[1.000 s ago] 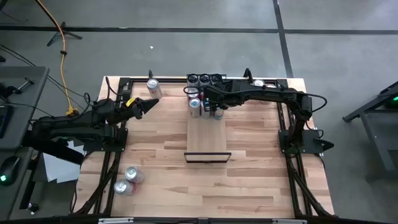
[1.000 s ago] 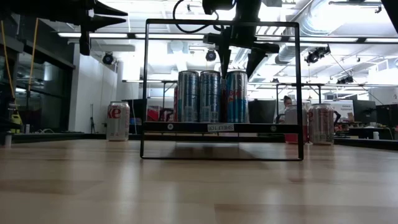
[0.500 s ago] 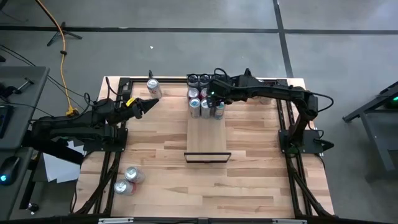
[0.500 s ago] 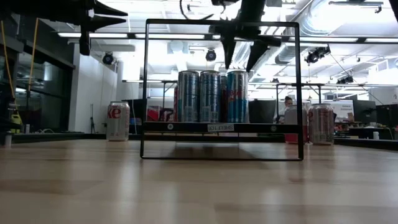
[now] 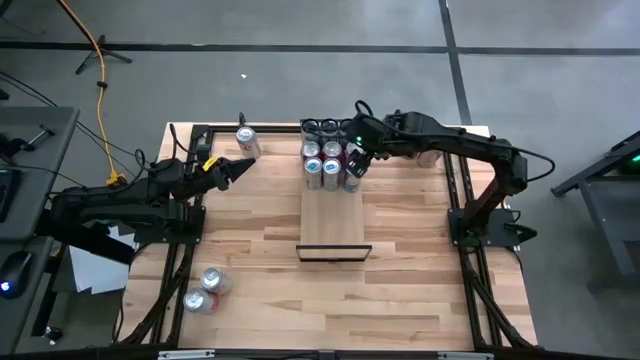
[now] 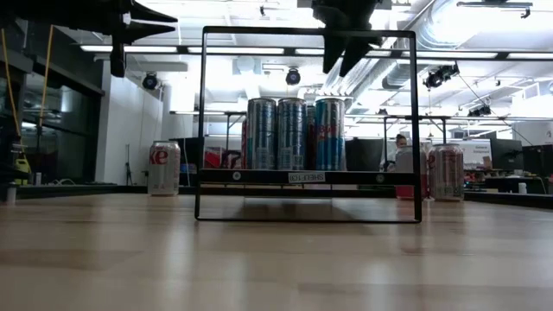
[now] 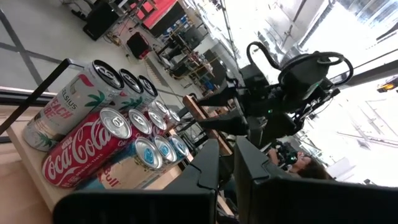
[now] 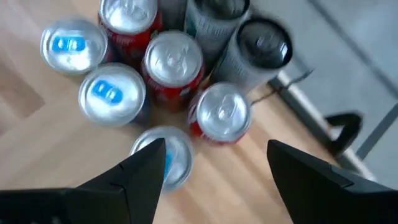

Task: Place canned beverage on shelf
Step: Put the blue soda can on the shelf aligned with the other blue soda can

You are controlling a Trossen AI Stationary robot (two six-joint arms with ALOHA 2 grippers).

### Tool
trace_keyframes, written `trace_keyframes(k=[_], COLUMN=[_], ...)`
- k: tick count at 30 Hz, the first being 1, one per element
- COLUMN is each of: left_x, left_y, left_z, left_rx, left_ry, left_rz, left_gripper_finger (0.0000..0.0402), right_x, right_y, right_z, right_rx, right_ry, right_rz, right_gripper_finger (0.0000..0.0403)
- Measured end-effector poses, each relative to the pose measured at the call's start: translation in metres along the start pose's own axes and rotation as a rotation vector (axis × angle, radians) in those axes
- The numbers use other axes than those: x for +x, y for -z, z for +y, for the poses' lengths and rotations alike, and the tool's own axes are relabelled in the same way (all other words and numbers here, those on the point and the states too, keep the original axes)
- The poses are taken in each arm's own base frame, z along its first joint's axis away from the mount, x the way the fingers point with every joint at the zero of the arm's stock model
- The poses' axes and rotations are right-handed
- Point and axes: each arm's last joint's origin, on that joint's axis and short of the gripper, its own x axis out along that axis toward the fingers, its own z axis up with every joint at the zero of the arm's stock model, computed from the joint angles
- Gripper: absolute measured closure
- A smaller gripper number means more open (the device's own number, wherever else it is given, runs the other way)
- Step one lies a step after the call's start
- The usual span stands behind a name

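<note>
The shelf (image 5: 333, 222) is a pale wooden panel lying in the middle of the table, with a black bar at its near end. Several cans (image 5: 330, 165) stand upright in a cluster on its far end (image 6: 294, 134). My right gripper (image 5: 355, 163) hangs open above the cluster's right side, pointing steeply down (image 6: 344, 59), with nothing between its fingers (image 8: 214, 165). My left gripper (image 5: 248, 163) is shut and empty. It is level, left of the shelf and above the table (image 7: 227, 165).
One loose can (image 5: 247, 140) stands at the far left. Another can (image 6: 447, 173) stands at the far right. Two more cans (image 5: 205, 290) stand near the table's left front. A black rail frame (image 5: 185, 215) runs along the table's sides. The shelf's near half (image 5: 333, 235) is bare.
My right gripper has risen straight off the can cluster and drifted a little toward the table's right edge. It has rolled about its own axis and stays open and empty. The cans have not moved.
</note>
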Motion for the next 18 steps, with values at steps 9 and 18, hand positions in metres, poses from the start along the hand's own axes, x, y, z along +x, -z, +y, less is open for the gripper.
trace_keyframes(k=[9, 18], left_x=[0.000, 0.000], left_y=[0.000, 0.000], left_z=[0.000, 0.000], left_rx=[0.000, 0.001], left_ry=[-0.001, -0.003], left_rz=[-0.001, -0.001], left_gripper_finger=[0.0402, 0.0401], right_x=[0.006, 0.009], right_y=[-0.011, 0.001], right_z=[0.006, -0.002], right_rx=[-0.298, -0.765], right_ry=[-0.255, -0.307], right_rz=[-0.053, 0.034], right_gripper_finger=[0.0137, 0.0137])
